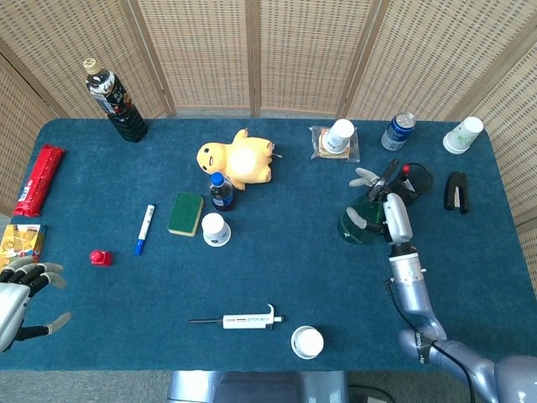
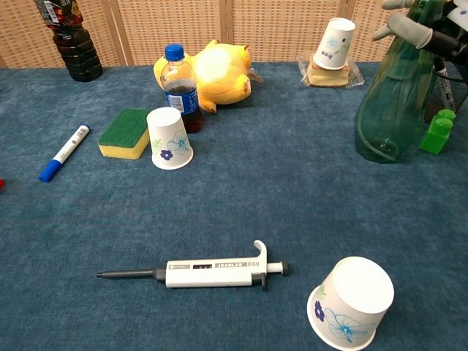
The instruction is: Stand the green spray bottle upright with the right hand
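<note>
1. Green spray bottle (image 2: 391, 110) stands up on its base on the blue table (image 1: 277, 277), near the right side
2. It leans a little, and its top goes out of the chest view
3. The right hand (image 1: 379, 201) is up by the top of the bottle, with fingers (image 2: 409, 29) bent around the neck; it looks like it holds the bottle there
4. A small green block (image 2: 437, 131) sits just beside the bottle's base
5. A black round thing (image 1: 417, 178) is behind the bottle, and a black stapler (image 1: 456, 191) lies farther to the right
6. A blue can (image 1: 398, 131) and a paper cup (image 1: 463, 134) are near the far right corner
7. Another paper cup (image 2: 335, 42) sits upside down on a snack in a clear bag (image 2: 327, 74)
8. A yellow soft toy (image 2: 219, 69) lies in the middle at the back, with a small cola bottle (image 2: 178, 86) standing just in front of it
9. A paper cup (image 2: 170, 138) sits upside down next to a green and yellow sponge (image 2: 130, 132)
10. A blue marker (image 2: 64, 152) lies to the left of the sponge
11. A white pipette (image 2: 212, 273) lies near the front edge, and an upside-down paper cup (image 2: 349, 302) is to its right
12. A tall dark bottle (image 1: 116, 101) stands at the back left
13. A red packet (image 1: 39, 180), a small red block (image 1: 101, 258) and a yellow box (image 1: 20, 243) are on the left side
14. The left hand (image 1: 18, 298) is at the front left corner, spread out and holding nothing
</note>
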You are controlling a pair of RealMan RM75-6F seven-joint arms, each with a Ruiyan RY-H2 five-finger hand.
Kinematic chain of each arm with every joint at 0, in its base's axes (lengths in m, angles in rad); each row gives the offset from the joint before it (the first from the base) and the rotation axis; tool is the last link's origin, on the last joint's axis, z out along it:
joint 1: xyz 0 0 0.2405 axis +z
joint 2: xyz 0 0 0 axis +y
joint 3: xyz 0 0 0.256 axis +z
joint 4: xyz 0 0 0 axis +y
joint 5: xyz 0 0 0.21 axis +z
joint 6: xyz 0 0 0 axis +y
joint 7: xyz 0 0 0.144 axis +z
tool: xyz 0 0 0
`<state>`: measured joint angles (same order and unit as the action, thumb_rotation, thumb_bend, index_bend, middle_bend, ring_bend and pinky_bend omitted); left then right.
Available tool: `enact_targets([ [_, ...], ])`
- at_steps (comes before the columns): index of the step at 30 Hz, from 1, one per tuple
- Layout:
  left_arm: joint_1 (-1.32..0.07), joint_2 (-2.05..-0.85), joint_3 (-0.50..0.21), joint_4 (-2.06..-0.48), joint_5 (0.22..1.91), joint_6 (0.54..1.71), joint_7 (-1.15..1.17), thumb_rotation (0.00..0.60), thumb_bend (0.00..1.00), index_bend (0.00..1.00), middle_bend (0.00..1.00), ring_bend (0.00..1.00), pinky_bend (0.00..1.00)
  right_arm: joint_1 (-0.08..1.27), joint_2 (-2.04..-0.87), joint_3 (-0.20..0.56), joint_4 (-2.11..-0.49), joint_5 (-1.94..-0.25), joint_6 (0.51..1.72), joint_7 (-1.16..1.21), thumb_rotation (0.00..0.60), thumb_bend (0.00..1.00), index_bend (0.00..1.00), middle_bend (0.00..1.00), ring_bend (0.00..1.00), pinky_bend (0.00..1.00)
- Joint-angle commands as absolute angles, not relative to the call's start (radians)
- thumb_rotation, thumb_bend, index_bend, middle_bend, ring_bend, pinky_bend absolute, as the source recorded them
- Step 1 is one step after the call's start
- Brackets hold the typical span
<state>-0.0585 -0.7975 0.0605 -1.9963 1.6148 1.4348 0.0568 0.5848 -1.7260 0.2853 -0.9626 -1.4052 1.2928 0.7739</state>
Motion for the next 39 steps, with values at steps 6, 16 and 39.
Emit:
enact_targets([
  [6, -0.060, -0.797, 0.060, -1.996, 1.616, 1.434, 0.057, 0.526, 0.24, 0.42, 0.32, 0.28, 0.16, 0.584, -1.713, 0.275, -0.973, -1.411, 1.280, 0.779, 0.089, 0.33, 0.11, 0.30, 0.14, 0.17],
  [16, -0.061, -0.798, 0.059, -1.998, 1.616, 1.434, 0.060, 0.529, 0.24, 0.42, 0.32, 0.28, 0.16, 0.586, -1.701, 0.272, -0.983, -1.408, 1.262, 0.780, 0.033, 0.35, 0.05, 0.25, 0.10, 0.13],
  [39, -0.065, -0.800, 0.058, -2.000, 1.619, 1.432, 0.063, 0.525, 0.24, 0.42, 0.32, 0.28, 0.16, 0.579, -1.695, 0.260, -0.974, -1.415, 1.261, 0.784, 0.000, 0.26, 0.00, 0.18, 0.05, 0.06],
])
